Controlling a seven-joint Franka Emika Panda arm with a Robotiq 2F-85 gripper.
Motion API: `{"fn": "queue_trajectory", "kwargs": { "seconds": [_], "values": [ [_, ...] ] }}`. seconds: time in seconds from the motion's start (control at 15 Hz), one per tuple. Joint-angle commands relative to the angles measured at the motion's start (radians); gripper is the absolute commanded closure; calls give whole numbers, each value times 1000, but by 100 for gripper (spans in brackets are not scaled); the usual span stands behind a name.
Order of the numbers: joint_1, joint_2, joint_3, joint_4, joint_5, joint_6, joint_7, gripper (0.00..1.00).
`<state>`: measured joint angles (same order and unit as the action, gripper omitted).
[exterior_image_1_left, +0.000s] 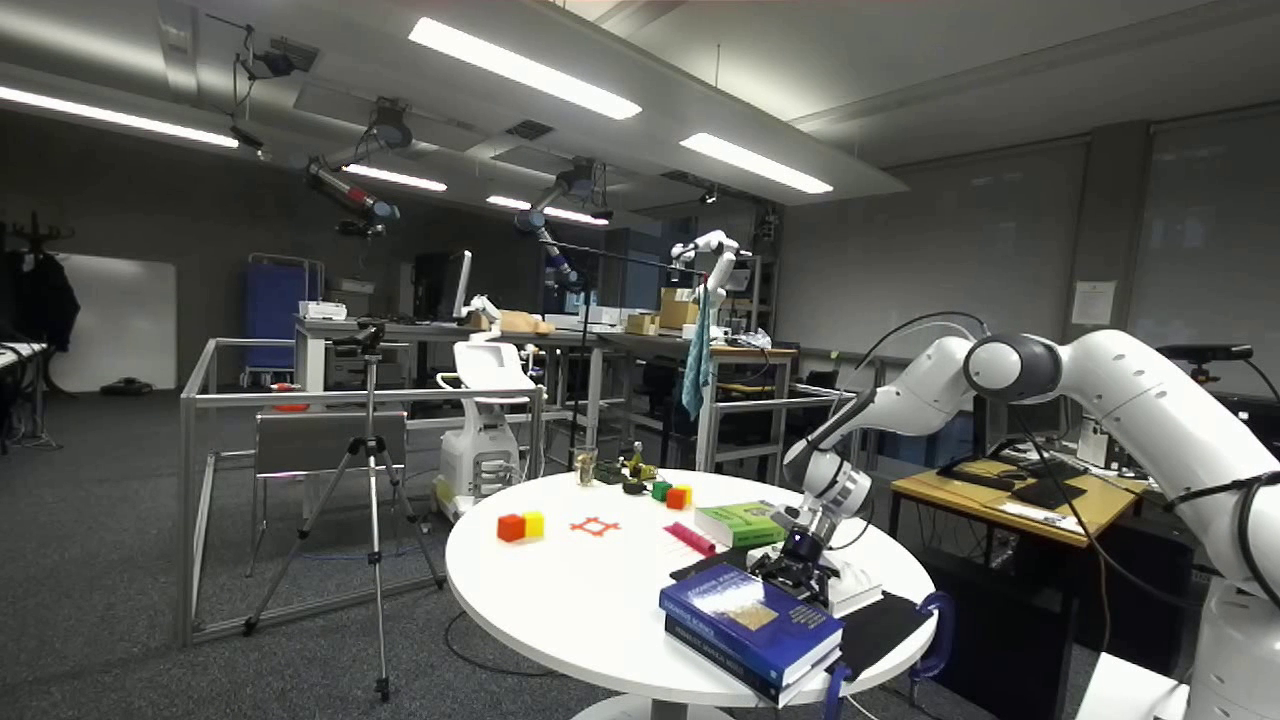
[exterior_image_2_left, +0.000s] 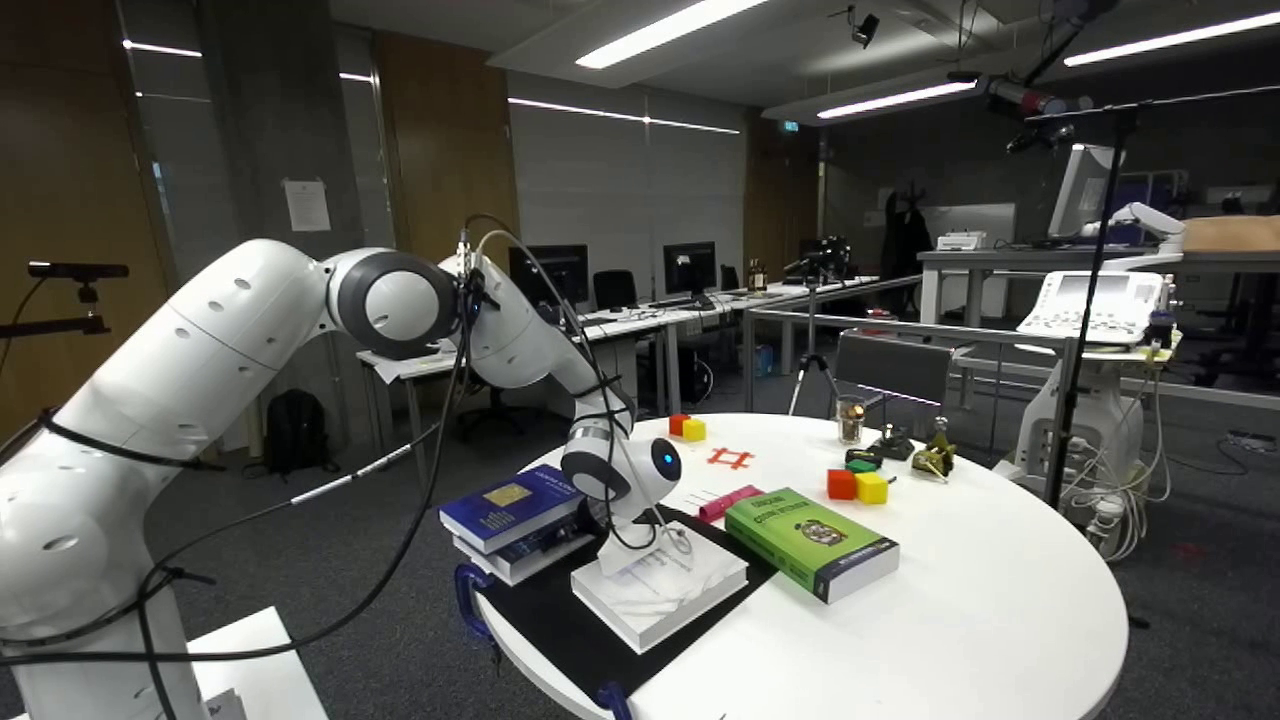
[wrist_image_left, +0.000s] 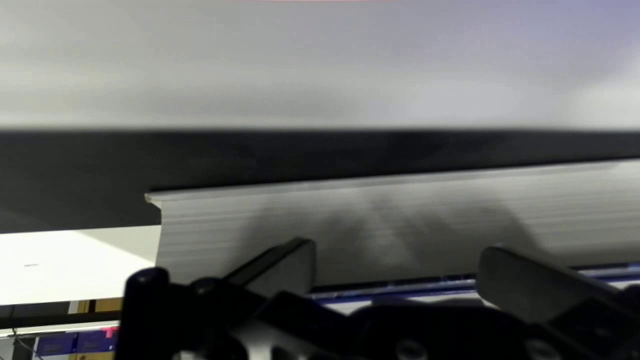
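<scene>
One thick blue book (exterior_image_1_left: 750, 608) lay flat on another, darker-spined book (exterior_image_1_left: 718, 655), not quite flush, by the rim of the round white table (exterior_image_1_left: 560, 600). I had the gripper (wrist_image_left: 397, 257) low beside the pair, jaws well apart, fingers (wrist_image_left: 295, 267) spread along the lower one's page edge in the wrist view, nothing clamped; contact I couldn't tell from my feed. Judged both heavy and fairly stiff, upper cover shiny so likely slippery, pages apt to splay if pinched alone. Best hold, my guess: cover to cover through the thickness, mid-edge, one book at a time; the fingers lay lined up along that edge, not across it. Other side of the gripper, a white book (exterior_image_2_left: 660, 590) lay on the black mat (exterior_image_2_left: 570, 610), a blue clamp (exterior_image_1_left: 945, 640) at the rim. Next out, a green book (exterior_image_2_left: 810, 535), then a pink roll (exterior_image_2_left: 728, 503). Further off, a red lattice piece (exterior_image_2_left: 730, 458), a red cube (exterior_image_2_left: 841, 485) beside a yellow cube (exterior_image_2_left: 872, 488), plus a glass (exterior_image_2_left: 850, 422), contents unclear. A tripod (exterior_image_1_left: 371, 400) stood beyond the table.
</scene>
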<state>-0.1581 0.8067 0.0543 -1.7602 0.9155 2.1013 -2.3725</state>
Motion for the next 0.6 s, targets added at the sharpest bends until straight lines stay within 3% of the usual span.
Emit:
{"fn": "queue_trajectory", "kwargs": {
  "seconds": [0.0,0.53],
  "values": [
    [19,-22,24,-63,-1,49,-26,0],
    [32,-35,50,-83,9,118,-53,0]
  ]
}}
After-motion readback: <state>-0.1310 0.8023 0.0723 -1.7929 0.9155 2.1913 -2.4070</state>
